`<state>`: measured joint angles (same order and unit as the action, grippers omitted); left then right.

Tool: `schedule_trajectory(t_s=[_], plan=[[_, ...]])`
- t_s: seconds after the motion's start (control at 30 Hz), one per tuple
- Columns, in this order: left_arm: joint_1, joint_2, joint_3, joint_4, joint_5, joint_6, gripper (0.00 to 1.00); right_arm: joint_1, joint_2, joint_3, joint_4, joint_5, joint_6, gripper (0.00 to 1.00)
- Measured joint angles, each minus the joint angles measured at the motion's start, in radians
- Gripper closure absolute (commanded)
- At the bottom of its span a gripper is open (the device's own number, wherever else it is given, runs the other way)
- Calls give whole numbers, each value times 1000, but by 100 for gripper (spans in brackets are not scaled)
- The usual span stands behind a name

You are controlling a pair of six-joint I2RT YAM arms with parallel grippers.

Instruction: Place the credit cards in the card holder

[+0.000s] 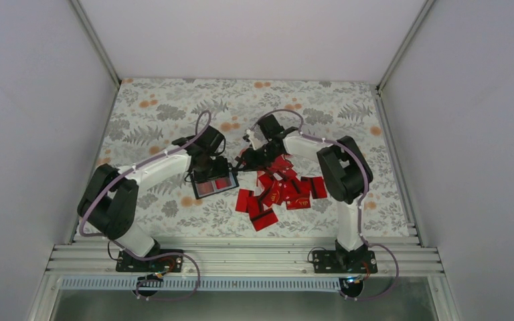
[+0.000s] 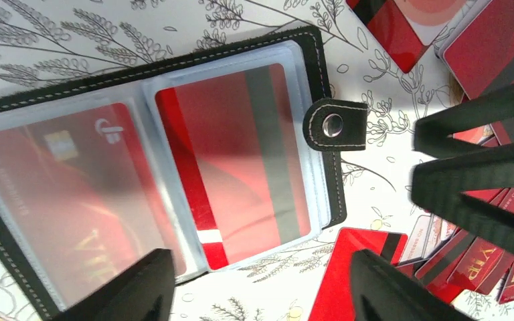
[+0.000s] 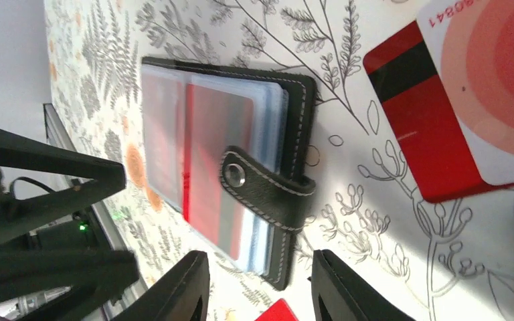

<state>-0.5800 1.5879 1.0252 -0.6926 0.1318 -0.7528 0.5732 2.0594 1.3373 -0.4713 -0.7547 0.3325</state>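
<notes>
We are seeing the black card holder [image 2: 154, 180] lying open, long axis running roughly left-right, snap tab [image 2: 334, 125] pointing toward the credit cards [image 1: 281, 194]; left pincer [image 2: 261, 275] and right pincer [image 3: 261, 281] hanging released.

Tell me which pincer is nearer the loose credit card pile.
Right. The right pincer sits at the far-left edge of the pile; the left pincer is over the open card holder, further left.

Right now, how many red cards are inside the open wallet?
2: a striped card in the pocket by the snap tab, a VIP card in the other pocket. More may hide underneath.
</notes>
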Motion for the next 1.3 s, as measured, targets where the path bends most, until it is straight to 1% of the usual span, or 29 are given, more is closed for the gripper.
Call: schedule_trajectory(t_s=[0.07, 0.23, 0.43, 0.63, 0.73, 1.0, 1.1, 1.3], plan=[[0, -19, -10, -2, -11, 7, 49, -4, -31, 0, -14, 1, -12, 57], [1, -77, -66, -2, -59, 34, 66, -4, -95, -19, -19, -22, -23, 55], [33, -89, -134, 5, -74, 67, 81, 31, -135, -78, -4, -50, -5, 55], [68, -78, -146, 47, -67, 113, 85, 88, -130, -84, 29, -50, 38, 57], [74, -51, -146, 74, -52, 130, 87, 102, -103, -65, 41, -48, 61, 57], [87, 17, -146, 103, -26, 163, 90, 107, -29, -19, 55, -34, 105, 59], [94, 26, -145, 118, -13, 171, 92, 107, -16, -11, 55, -25, 113, 60], [98, 46, -133, 139, 6, 191, 93, 107, 2, 11, 54, -3, 116, 61]])
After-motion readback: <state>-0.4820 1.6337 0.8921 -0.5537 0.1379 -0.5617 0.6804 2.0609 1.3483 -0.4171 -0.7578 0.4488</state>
